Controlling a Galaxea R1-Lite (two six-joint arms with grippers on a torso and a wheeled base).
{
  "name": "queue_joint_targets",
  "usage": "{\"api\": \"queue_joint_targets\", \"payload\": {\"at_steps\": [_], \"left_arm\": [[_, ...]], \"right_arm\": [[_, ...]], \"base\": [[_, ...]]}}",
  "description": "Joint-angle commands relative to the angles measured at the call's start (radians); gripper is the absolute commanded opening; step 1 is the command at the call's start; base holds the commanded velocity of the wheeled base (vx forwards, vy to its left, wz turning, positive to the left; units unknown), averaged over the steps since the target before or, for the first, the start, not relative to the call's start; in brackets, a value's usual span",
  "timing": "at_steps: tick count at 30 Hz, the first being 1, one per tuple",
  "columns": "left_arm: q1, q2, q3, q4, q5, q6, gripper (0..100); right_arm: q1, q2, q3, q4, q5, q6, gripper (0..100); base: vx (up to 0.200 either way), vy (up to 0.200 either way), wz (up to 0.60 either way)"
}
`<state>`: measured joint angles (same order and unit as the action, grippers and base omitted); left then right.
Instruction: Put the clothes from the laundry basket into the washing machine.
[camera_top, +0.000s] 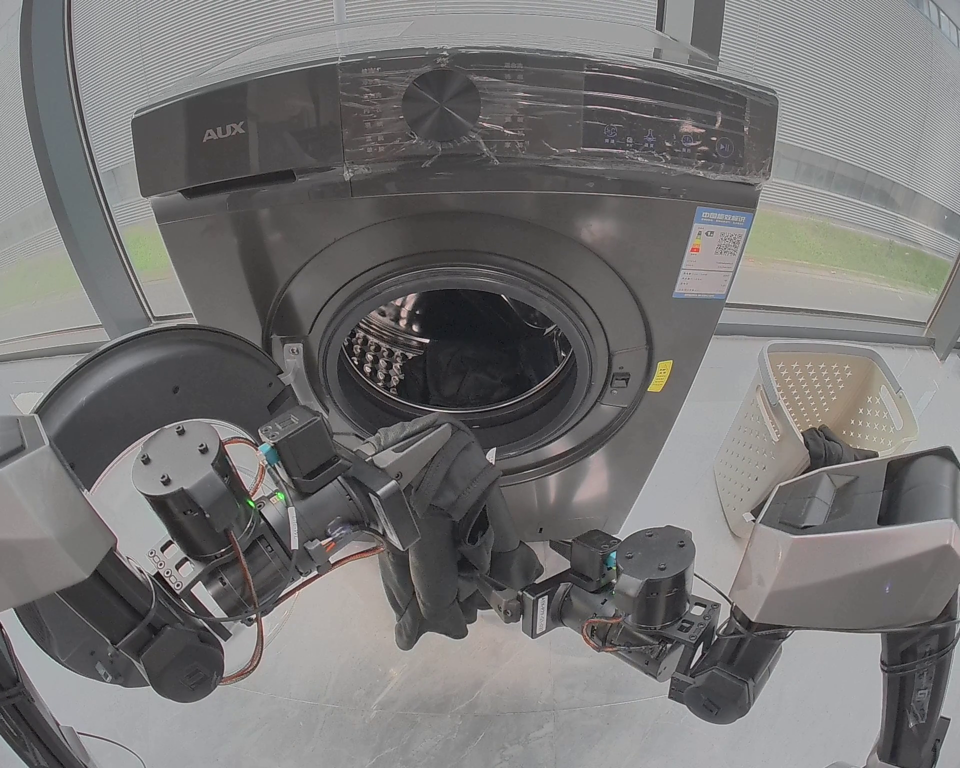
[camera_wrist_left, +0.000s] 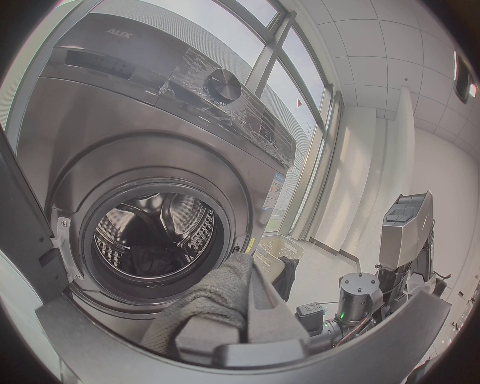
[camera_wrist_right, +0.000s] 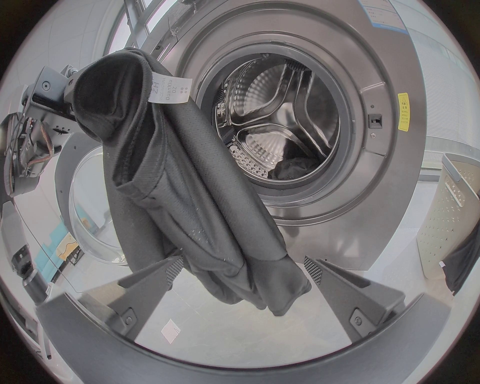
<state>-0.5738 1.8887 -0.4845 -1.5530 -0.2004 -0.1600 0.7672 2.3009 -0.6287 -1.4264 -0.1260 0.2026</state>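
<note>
Front-load washing machine (camera_top: 250, 260) stands w/ its round door (camera_top: 150, 380) swung wide to the robot's left, so the drum (camera_top: 400, 350) is open. A dark piece of clothing (camera_top: 470, 365) already lies at the bottom of the drum.

The left end effector (camera_top: 415, 455) sits just in front of the opening, below its lower rim. It's pinched on the top of a dark grey garment (camera_top: 450, 520), w/ cloth bunched over the fingers (camera_wrist_left: 270, 310). The rest hangs straight down in front of the machine, clear of the floor (camera_top: 500, 700), and a white tag shows near the held end.

The right end effector (camera_wrist_right: 241, 265) is low, at the garment's bottom end. Its two fingers are spread wide, one each side of the hanging hem, and not closed on it. Can't tell if cloth brushes either finger.

The white perforated laundry basket (camera_top: 790, 400) stands on the floor to the right of the machine, near its front corner. Another dark item (camera_top: 830, 445) drapes over the basket's near rim.
</note>
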Motion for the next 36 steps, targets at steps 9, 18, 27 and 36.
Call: {"api": "queue_joint_targets", "payload": {"at_steps": [9, 18, 27, 36], "left_arm": [[0.000, -0.008, 0.009, -0.004, 0.003, 0.000, 0], [-0.001, -0.008, 0.007, -0.004, 0.006, 0.000, 0], [0.000, 0.003, 0.001, -0.004, 0.016, 0.002, 0], [0.000, 0.001, -0.003, -0.004, 0.018, 0.000, 0]], "right_arm": [[0.012, 0.063, -0.115, -0.036, -0.001, 0.000, 100], [0.007, 0.065, -0.137, -0.039, -0.003, 0.000, 100], [0.004, 0.063, -0.140, -0.046, -0.004, 0.001, 100], [0.014, 0.095, -0.167, -0.049, -0.004, 0.005, 100]], "base": [[0.000, 0.000, 0.00], [0.000, 0.000, 0.00], [0.000, 0.000, 0.00], [0.000, 0.000, 0.00]]}}
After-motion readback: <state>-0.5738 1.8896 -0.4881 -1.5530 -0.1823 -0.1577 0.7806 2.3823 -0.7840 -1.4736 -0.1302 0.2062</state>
